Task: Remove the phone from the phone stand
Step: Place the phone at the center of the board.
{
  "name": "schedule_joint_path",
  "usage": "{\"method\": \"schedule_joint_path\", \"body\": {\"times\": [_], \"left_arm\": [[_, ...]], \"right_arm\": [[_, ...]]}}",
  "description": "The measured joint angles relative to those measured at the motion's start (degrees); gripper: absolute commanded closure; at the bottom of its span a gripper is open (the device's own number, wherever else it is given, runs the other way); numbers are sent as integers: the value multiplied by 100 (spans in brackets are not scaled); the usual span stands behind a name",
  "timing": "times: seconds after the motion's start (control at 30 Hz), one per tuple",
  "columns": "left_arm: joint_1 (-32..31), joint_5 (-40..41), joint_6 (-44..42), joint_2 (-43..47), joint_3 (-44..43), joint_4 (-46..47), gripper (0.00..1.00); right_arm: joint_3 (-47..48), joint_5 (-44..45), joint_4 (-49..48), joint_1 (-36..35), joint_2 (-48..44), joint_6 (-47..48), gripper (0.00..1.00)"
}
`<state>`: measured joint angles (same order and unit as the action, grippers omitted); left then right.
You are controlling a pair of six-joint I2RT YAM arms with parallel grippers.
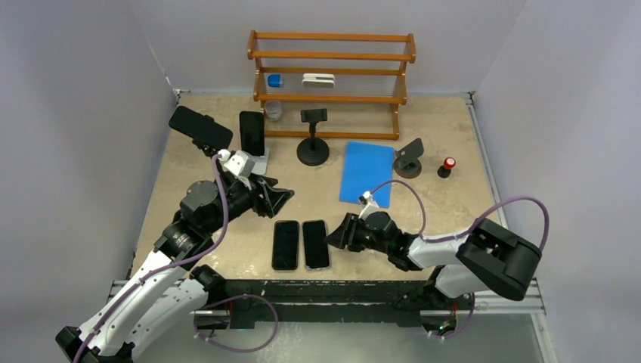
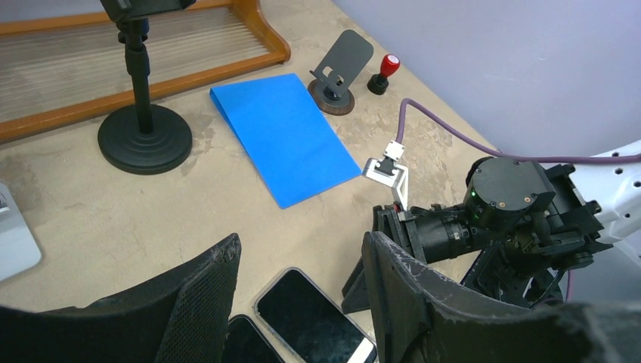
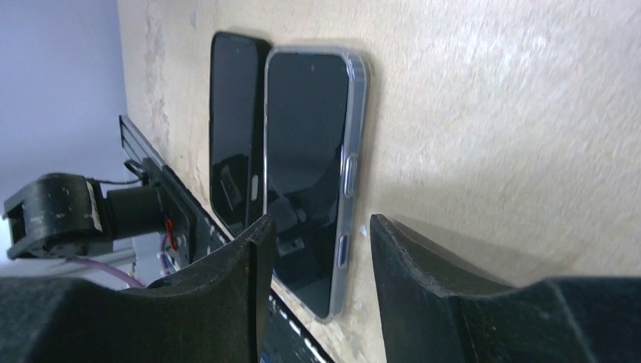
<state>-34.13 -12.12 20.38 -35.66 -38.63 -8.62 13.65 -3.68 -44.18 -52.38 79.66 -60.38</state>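
We see the right claw (image 1: 331, 236) low over the worktop (image 1: 453, 136), just right of centre in the overhead view. Its fingers are about half apart and grip nothing. Just left of its tips the clear-cased phone (image 1: 316, 243) lies flat, screen up, and we cannot tell whether a finger touches its edge. Close alongside on its left a black phone (image 1: 285, 244) lies flat too, parallel to it.

Above and left of this pair the left claw (image 1: 286, 198) hangs over the worktop, pointing right. Its fingers are also spread, with nothing held.

Further up the frame, left of centre, an upright phone (image 1: 252, 133) stands in a grey phone stand (image 1: 261, 163). To its upper left a tilted phone (image 1: 200, 127) sits on a support that is mostly hidden behind it.

Near the centre stands a black clamp stand (image 1: 313, 138) on a round base. To its right a blue sheet (image 1: 367, 172) lies flat. A small black easel stand (image 1: 409, 159) sits just beside the sheet's upper right corner, and a red-capped item (image 1: 448, 166) is a little further right.

Along the top of the frame a wooden rack (image 1: 331, 54) holds a blue-and-white item (image 1: 275, 79) and a white item (image 1: 318, 79) on its middle shelf. A clear cup (image 1: 273, 110) sits lower down.
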Motion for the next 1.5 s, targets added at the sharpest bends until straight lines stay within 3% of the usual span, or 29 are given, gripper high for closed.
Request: {"method": "schedule_joint_path", "body": {"times": [0.27, 0.53, 1.1, 1.5], "left_arm": [[0, -42, 0, 7, 0, 2, 42], [0, -55, 2, 7, 0, 0, 42], [0, -59, 2, 4, 4, 2, 42], [0, -59, 2, 4, 13, 2, 42]], "right_arm": [[-94, -63, 424, -470, -282, 144, 48], [39, -210, -387, -678, 428, 17, 49], [514, 94, 245, -734, 476, 264, 48], [833, 50, 140, -743, 872, 398, 48]]}}
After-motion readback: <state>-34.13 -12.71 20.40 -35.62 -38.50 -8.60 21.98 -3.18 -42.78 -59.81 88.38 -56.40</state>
